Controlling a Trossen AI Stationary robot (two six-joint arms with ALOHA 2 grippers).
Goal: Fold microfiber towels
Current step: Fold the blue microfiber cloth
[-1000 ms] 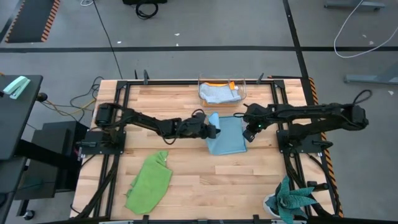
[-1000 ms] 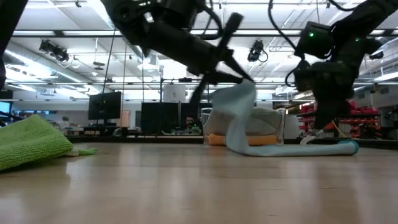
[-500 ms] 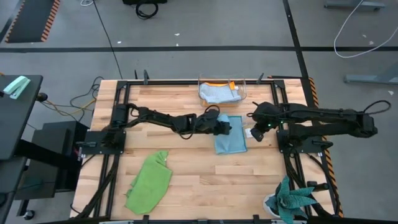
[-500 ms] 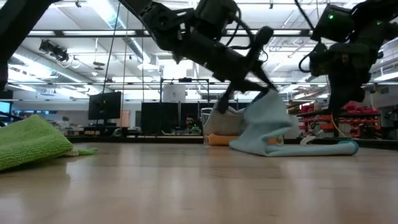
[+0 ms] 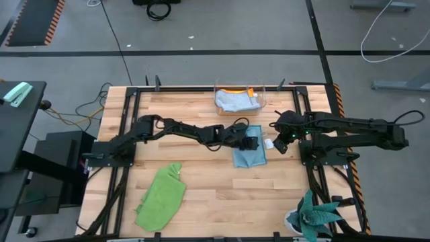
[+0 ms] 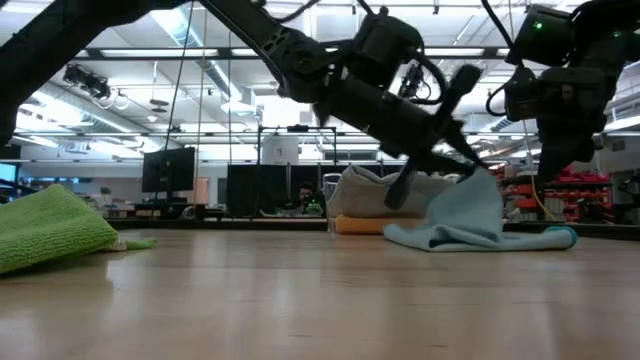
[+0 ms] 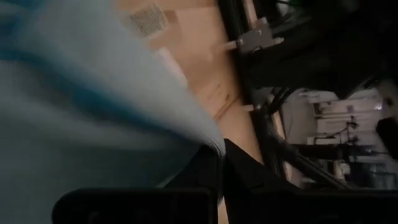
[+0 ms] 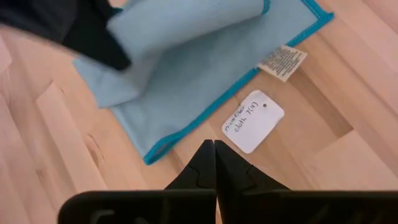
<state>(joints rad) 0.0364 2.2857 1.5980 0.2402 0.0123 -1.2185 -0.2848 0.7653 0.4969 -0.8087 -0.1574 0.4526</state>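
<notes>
Light blue towel (image 5: pixel 249 149) half-folded mid-table; green towel (image 5: pixel 161 196) crumpled near the front-left.

You have four towels: one light blue towel (image 5: pixel 249 153) at the left gripper (image 5: pixel 254 142), one green towel (image 5: pixel 161 197) well away from it, one grey towel (image 5: pixel 236 101) and one orange towel (image 5: pixel 236 91) in the one clear box (image 5: pixel 264 99). Two arms. One plant (image 5: pixel 317 216). Two tags beside the right gripper (image 5: pixel 283 144).

Even overhead light; soft shadows on the table (image 5: pixel 201 188). Low view backlit by ceiling lamps (image 6: pixel 85 80), arms silhouetted. Left wrist view dim, blurred; towel (image 7: pixel 81 112) unfocused.
</notes>
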